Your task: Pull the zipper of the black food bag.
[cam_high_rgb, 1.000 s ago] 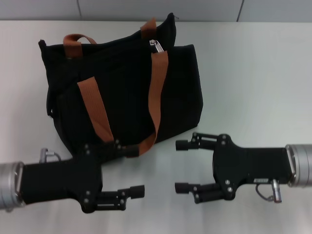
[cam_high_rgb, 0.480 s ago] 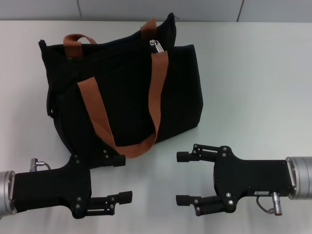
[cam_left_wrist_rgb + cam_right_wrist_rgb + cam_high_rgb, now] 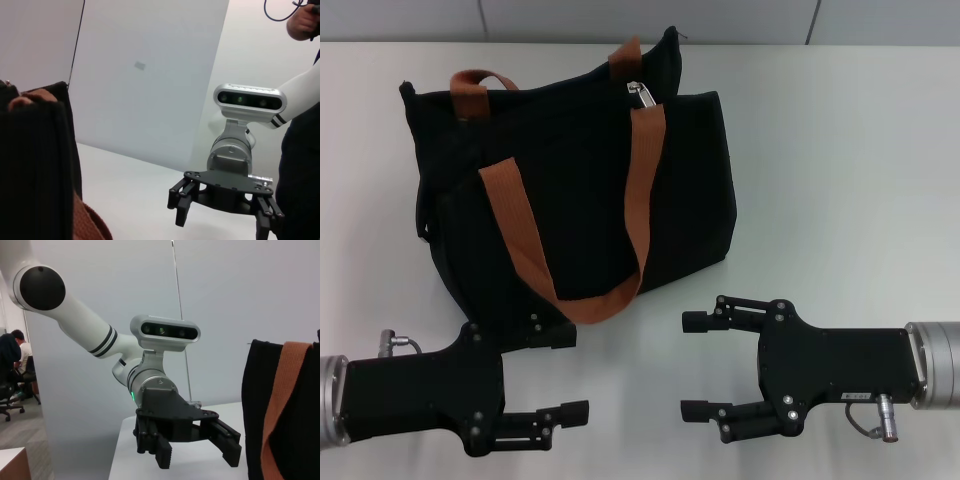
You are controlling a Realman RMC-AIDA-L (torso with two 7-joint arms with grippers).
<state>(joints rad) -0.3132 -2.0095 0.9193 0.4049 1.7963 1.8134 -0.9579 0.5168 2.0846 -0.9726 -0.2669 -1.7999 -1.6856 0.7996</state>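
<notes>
Only the head view shows the small silver zipper tab (image 3: 639, 93) atop the boxy black fabric food bag (image 3: 580, 200). Both the left claw (image 3: 566, 372) and the right claw (image 3: 693, 365) gape wide on bare white tabletop (image 3: 840, 180) before it.

A pale, matte worktop (image 3: 840, 150) spreads out ahead of both hands, lit evenly with only soft shadows. Beyond it stands a light grey panelled wall (image 3: 620, 20) with thin dark seams. Off behind the left hand, a seated person (image 3: 12, 360) in dark clothes occupies an office chair (image 3: 6, 392) on a grey floor (image 3: 25, 432).
</notes>
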